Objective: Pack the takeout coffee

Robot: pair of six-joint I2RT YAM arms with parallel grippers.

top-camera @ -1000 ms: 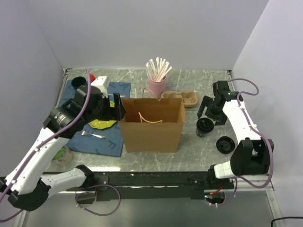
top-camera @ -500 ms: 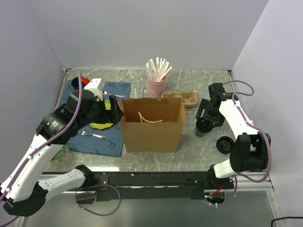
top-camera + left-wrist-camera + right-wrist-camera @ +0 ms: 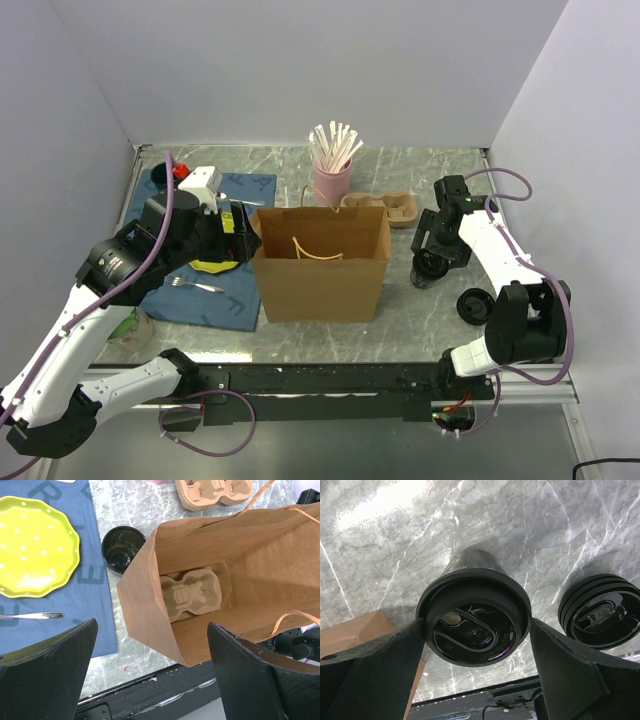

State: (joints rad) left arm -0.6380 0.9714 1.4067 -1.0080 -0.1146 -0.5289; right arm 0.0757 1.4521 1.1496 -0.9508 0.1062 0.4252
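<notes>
While the right tool straddles the lidded cup wide, spare lids lie beside; left tool gapes above the bag.

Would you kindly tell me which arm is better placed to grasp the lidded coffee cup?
Right: the right gripper straddles the lidded cup, while the left gripper hangs open over the paper bag.

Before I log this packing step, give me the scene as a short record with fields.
packing into: brown paper bag, upright, open
inside it: one moulded pulp cup carrier, lying flat
drink: black lidded coffee cup, standing on the table right of the bag
right gripper: straddles the cup's lid; grip uncertain
left gripper: open, empty, above the bag
spare lids: black stack beside the cup
</notes>
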